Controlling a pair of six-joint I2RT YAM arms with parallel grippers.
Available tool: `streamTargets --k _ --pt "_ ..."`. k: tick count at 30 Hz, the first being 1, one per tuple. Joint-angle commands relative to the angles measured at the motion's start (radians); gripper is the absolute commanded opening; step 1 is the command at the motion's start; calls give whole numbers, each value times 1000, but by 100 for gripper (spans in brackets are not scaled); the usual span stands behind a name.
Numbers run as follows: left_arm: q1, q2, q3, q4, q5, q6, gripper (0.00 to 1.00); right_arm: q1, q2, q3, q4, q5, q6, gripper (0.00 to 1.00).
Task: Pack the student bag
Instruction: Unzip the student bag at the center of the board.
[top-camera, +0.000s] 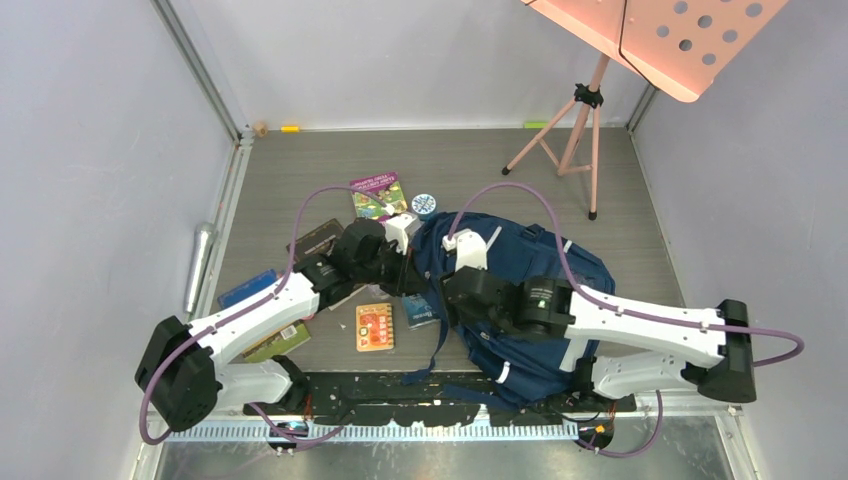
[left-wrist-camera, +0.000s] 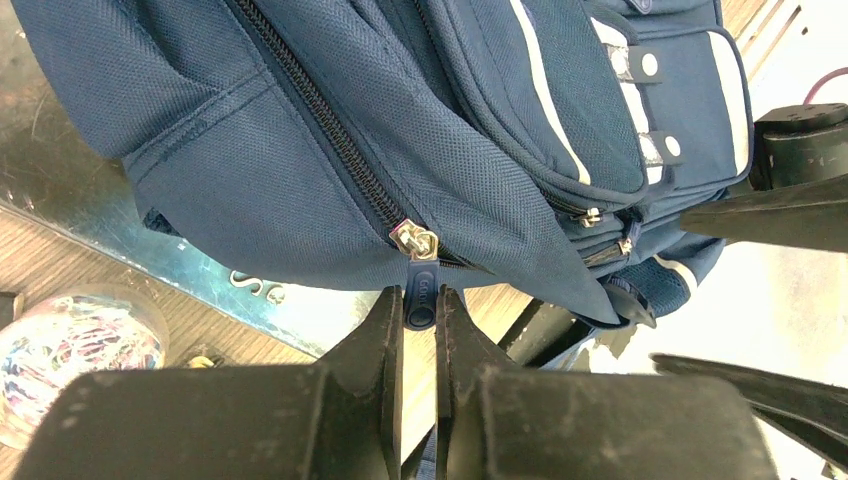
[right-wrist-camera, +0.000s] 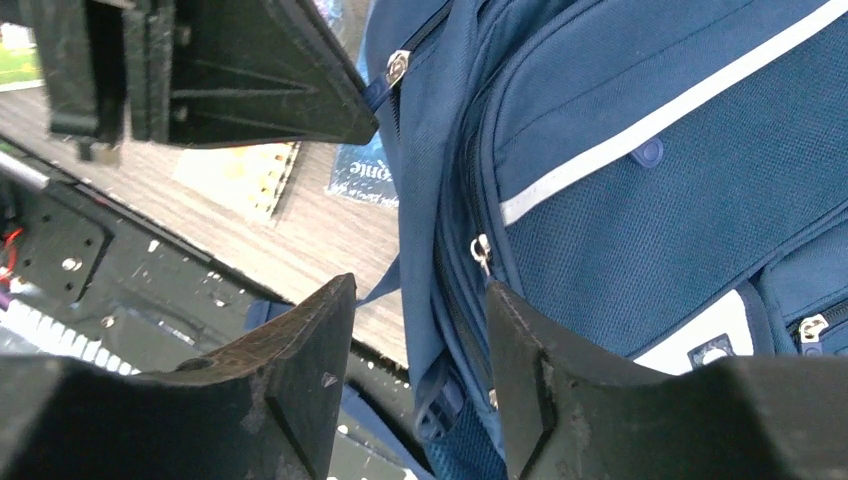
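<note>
Near edge of the counter: both arm bases sat here, and the arms reached forward over the student bag (top-camera: 590, 272), which lay flat mid-counter with its front pockets up.
Left claw (left-wrist-camera: 420, 302): pinched together on the zip pull (left-wrist-camera: 421, 272) of the main compartment, at the bag's left side.
Right claw (right-wrist-camera: 420, 290): jaws apart, holding nothing, one finger close by the bag's side (contact could not be told).
Step in hand: judged to be opening the main zip; the teeth in view looked closed.
Next move: probably called for a steady pull along the zip line, with the fabric braced against dragging.
Left of the bag: an orange book (top-camera: 374, 326) lay unpacked; a green book (top-camera: 378, 193) lay farther back.
</note>
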Motion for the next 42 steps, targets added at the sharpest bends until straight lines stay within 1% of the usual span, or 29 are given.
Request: streamTargets --k 1,5,11,17,22,23,24,25,26,27,29,32,36,42 --pt "0 -34 -1 31 6 -47 0 3 66 12 91 91 3 53" --pt "1 -27 -5 39 10 -57 0 0 135 40 98 156 -24 51" --pt "2 -26 -11 45 14 -65 0 -34 204 64 127 159 -60 51" --pt "3 -26 -14 50 14 -70 0 -58 236 88 189 135 -113 44" --pt "5 -24 -11 51 11 -66 0 -72 274 98 195 125 -125 33" --pt "7 -25 -11 50 8 -66 0 -74 275 95 196 124 -126 29" --pt "9 -25 -11 50 5 -63 0 -75 278 94 191 125 -124 26" --pt "13 -24 -10 50 2 -62 0 -75 278 94 187 125 -120 18" --pt "16 -21 -9 49 -4 -60 0 -74 275 94 177 125 -118 14" --pt "20 -20 -7 47 -9 -56 0 -75 269 94 169 122 -110 6" --pt "31 -14 -2 40 -20 -50 0 -74 249 89 149 108 -102 1" --pt "57 -1 5 41 -31 -50 0 -74 206 71 118 67 -96 1" --pt "96 36 25 57 -23 -50 0 -68 152 32 82 -52 -101 0" --pt "147 117 77 87 7 -52 0 -49 92 4 37 -137 -92 0"
